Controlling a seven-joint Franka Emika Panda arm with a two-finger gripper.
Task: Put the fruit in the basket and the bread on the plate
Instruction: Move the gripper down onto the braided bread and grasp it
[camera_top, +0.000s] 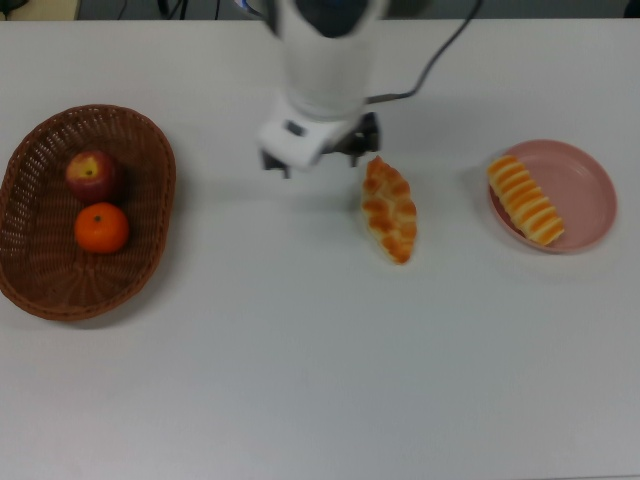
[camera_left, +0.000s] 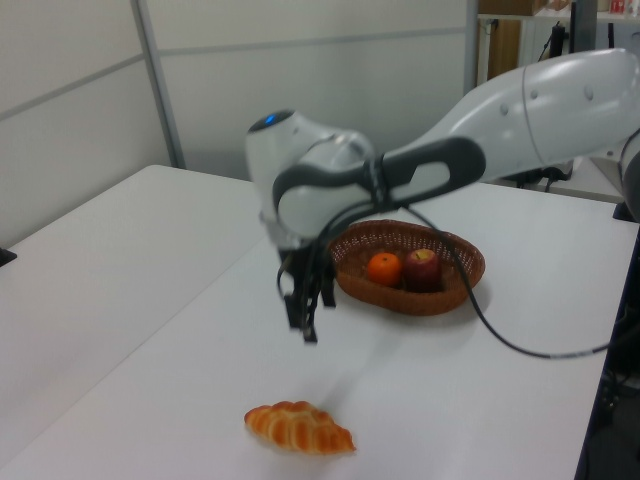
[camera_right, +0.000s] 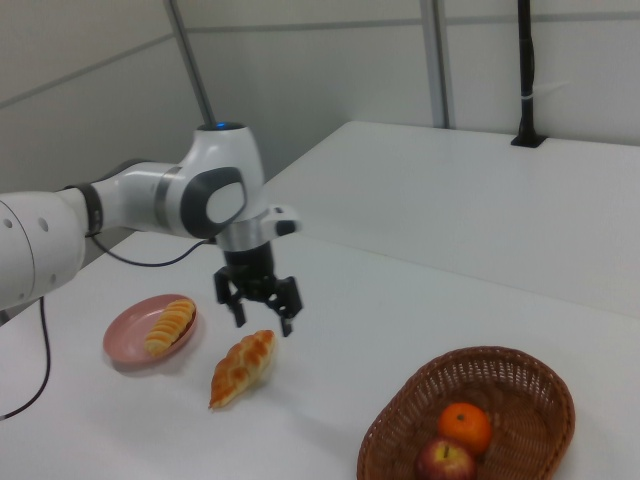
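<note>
Braided roll next, gripper (camera_right: 259, 297) open and empty above it

The braided roll (camera_top: 389, 209) on the counter (camera_top: 320, 380) looks light, probably squashy; I'd pinch across its fat middle, not the pointed ends.

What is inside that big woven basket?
Two fruits lie in the basket: a red apple and an orange tangerine, side by side. Nothing covers them; the rest is bare weave.
</note>
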